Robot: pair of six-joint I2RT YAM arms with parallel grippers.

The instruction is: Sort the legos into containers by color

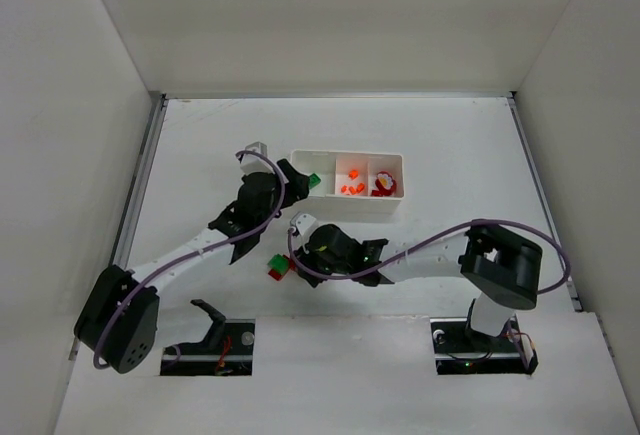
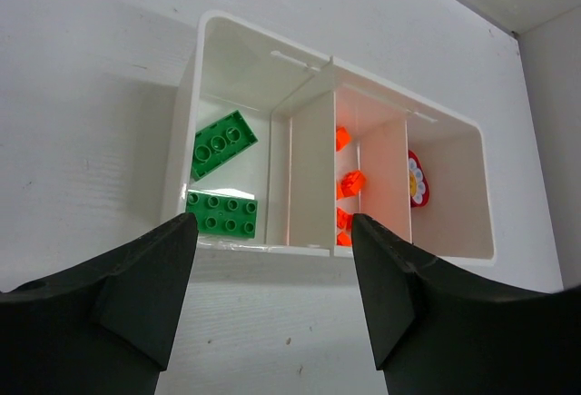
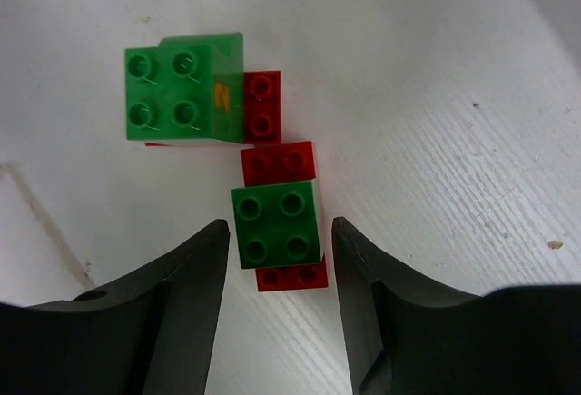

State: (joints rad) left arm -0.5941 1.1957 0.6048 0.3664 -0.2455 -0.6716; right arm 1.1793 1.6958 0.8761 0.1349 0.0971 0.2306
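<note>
Straddling a green two-by-two brick (image 3: pixel 277 229), the right gripper (image 3: pixel 279 225) stands open only a little wider than the brick. A thin gap shows at each black fingertip, so it has hold of nothing. The brick is studded and glossy, and it sits pressed onto a red brick (image 3: pixel 279 162) that sticks out at both ends. Just beyond them is a taller green block (image 3: pixel 182 91) with an orange mark on its side, and two red studs (image 3: pixel 261 104) show beside it. All of these lie on the white worktop (image 3: pixel 436 141), whose paint looks streaky and grainy.

The left gripper (image 2: pixel 272 225) hangs wide open and empty at the near wall of the tray (image 2: pixel 241 68). The tray is thin, shiny white plastic with rounded corners, split by two slim walls. Two flat green eight-stud legos lie in its left compartment. One (image 2: pixel 222 143) is tilted and the other (image 2: pixel 222 213) lies along the near wall. Tiny orange pieces (image 2: pixel 352 182) sit in the middle compartment. A red piece bearing a white daisy (image 2: pixel 418 182) is in the right one.

From above, the two grippers are near each other, with the loose bricks (image 1: pixel 278 267) well short of the tray.
</note>
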